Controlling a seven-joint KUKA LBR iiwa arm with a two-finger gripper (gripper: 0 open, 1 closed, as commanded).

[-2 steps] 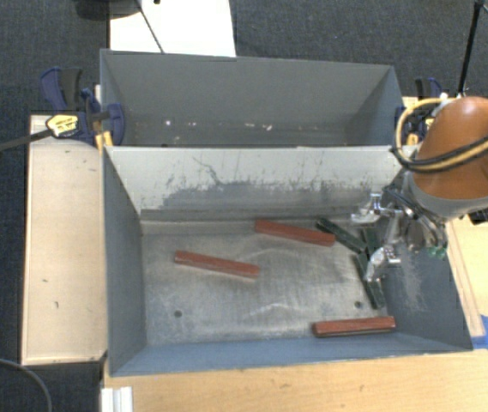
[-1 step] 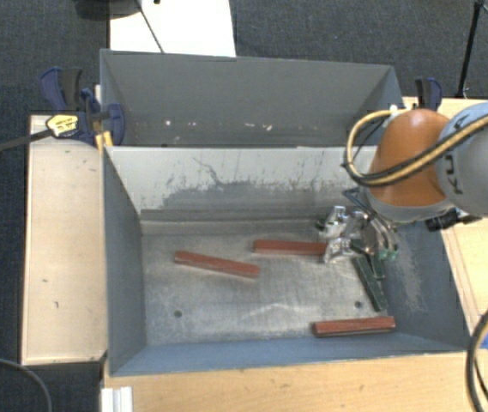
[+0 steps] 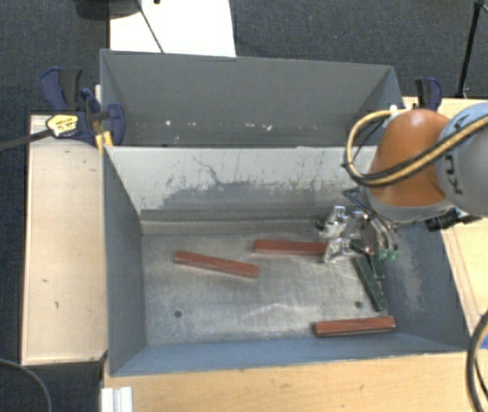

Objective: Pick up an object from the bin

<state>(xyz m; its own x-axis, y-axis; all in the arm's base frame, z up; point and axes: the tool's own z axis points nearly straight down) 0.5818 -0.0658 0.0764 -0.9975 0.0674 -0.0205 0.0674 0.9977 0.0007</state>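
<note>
Camera view: gripper (image 3: 340, 240) is low over the right-rear floor of the bin (image 3: 226, 183), at the right end of a flat reddish-brown bar (image 3: 286, 247) that runs left from it. Can't tell if it's spread or closed. Second bar (image 3: 216, 265) sits left-centre, third bar (image 3: 353, 325) front-right.

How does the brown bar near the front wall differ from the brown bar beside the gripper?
The front bar lies close to the front wall of the bin; the middle bar lies further back. The front bar is apart from the gripper; the middle bar's right end reaches it. Both are flat, reddish-brown and similar in length.
</note>
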